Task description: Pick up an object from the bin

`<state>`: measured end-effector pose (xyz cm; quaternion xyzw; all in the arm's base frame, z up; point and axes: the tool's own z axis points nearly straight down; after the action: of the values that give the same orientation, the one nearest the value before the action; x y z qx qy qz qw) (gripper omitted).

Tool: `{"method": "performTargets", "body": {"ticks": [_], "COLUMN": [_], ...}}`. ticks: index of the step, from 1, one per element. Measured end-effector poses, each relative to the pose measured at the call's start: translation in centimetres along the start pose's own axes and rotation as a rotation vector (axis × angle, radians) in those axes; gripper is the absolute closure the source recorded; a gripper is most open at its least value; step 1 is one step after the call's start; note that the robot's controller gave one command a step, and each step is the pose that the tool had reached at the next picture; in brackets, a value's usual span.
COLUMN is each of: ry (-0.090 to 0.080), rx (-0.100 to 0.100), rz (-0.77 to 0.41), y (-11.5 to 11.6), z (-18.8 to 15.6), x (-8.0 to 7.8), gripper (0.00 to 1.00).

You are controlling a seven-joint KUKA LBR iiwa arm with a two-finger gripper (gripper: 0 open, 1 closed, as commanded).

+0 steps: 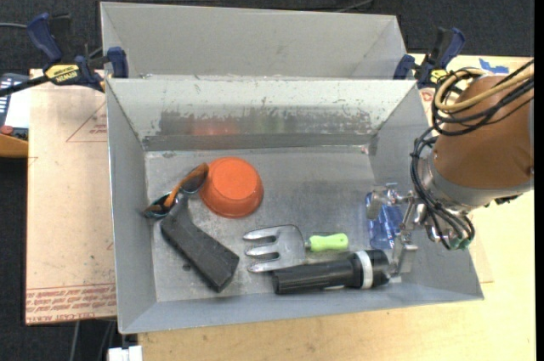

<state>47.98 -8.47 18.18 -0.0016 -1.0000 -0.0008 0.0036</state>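
No pick looks made yet: the gripper (pixel 399 242), low at the bin's (pixel 255 109) right by the black cylinder (pixel 327 274), has a grip I cannot tell.

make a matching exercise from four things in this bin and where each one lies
Things:
1. orange bowl
2. black block
3. black cylinder
4. fork with green handle

Places, as the camera view shows them:
a. along the bin's lower wall, right of the middle
b. lower left of the floor, lying aslant
c. just above the black cylinder
d. left of the middle, highest of the four

Pairs: 1-d, 2-b, 3-a, 4-c
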Motion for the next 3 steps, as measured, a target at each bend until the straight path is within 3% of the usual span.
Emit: {"method": "performTargets", "body": {"ticks": [1,2,3], "ry": [-0.007,-0.011,-0.022], "rx": [0.001,-0.001,0.001], "rz": [-0.004,0.188,0.124], "y": [0.0,4.6,5.8], "z": [-0.3,9.7,3.6], "x": [-0.2,-0.1,-0.4], "gripper": [0.0,0.0,0.0]}}
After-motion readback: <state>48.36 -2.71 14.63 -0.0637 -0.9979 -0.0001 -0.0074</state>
